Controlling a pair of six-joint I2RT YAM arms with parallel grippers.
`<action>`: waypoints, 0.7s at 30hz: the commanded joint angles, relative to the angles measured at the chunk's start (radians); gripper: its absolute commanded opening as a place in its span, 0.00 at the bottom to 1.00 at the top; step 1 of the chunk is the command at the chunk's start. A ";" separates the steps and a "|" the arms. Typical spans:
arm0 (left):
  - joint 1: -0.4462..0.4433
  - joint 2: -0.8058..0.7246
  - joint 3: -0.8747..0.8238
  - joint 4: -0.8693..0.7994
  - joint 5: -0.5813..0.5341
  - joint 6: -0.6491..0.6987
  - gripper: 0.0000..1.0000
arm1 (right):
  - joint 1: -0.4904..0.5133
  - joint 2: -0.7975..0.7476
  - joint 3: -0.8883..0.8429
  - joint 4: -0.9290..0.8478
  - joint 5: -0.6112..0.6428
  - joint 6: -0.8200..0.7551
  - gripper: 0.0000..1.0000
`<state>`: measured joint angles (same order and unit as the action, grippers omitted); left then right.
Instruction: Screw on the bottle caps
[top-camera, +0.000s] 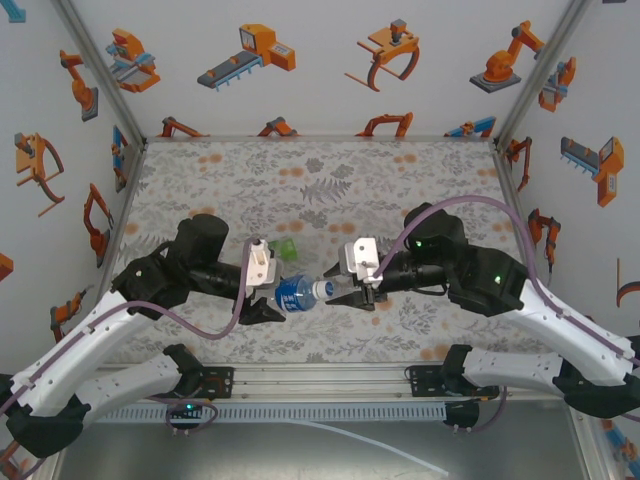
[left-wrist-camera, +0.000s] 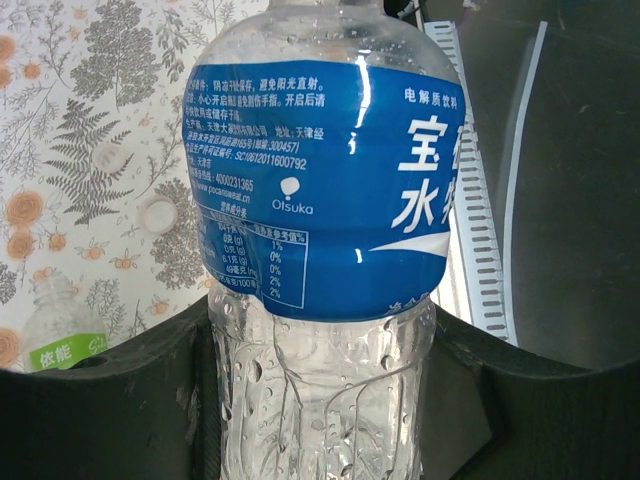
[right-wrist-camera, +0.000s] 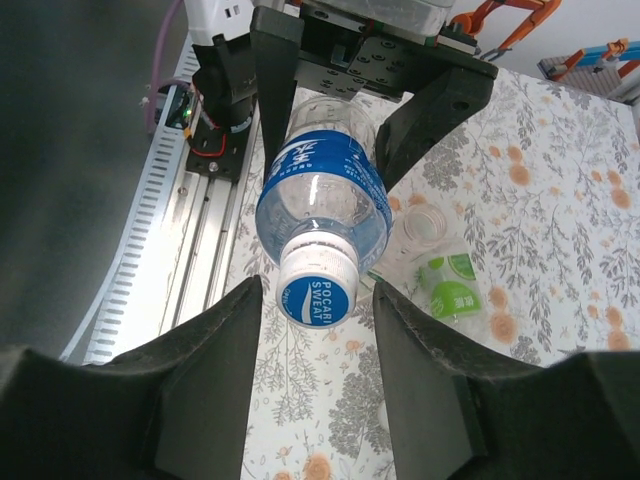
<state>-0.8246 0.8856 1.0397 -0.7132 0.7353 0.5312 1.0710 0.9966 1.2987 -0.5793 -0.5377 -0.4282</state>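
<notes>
We see the blue-labelled bottle (left-wrist-camera: 320, 200) as thin clear plastic, creased below its label and beaded with droplets. The label is a glossy film that catches the light. Its cap (right-wrist-camera: 318, 285) looks like smooth plastic, white-rimmed with a blue printed top. The jaws on either side of this bottle are matt black plastic, faintly grainy. Under the bottle, the desk (top-camera: 300, 170) has a matt printed covering. Nearer than the bottle runs a dull grooved metal rail (top-camera: 320, 378). Beside the bottle lies a green-labelled bottle (right-wrist-camera: 450, 285), also of clear plastic.

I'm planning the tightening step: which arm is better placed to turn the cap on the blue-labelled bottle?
Right, most likely. The right gripper has its fingers flanking the Pocari Sweat cap with small gaps, ready to close and twist. The left gripper is clamped on the blue-labelled bottle, steadying it.
</notes>
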 joint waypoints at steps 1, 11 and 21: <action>-0.007 -0.010 0.032 -0.006 0.048 -0.008 0.00 | 0.006 -0.009 -0.013 0.030 0.002 -0.024 0.45; -0.010 0.002 0.035 -0.006 0.050 -0.009 0.00 | 0.007 -0.013 -0.028 0.063 -0.016 0.007 0.36; -0.015 0.033 0.046 -0.007 0.051 -0.005 0.00 | 0.006 -0.043 -0.072 0.129 -0.015 0.098 0.41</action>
<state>-0.8322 0.9108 1.0527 -0.7219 0.7563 0.5282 1.0740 0.9680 1.2465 -0.5289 -0.5354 -0.3763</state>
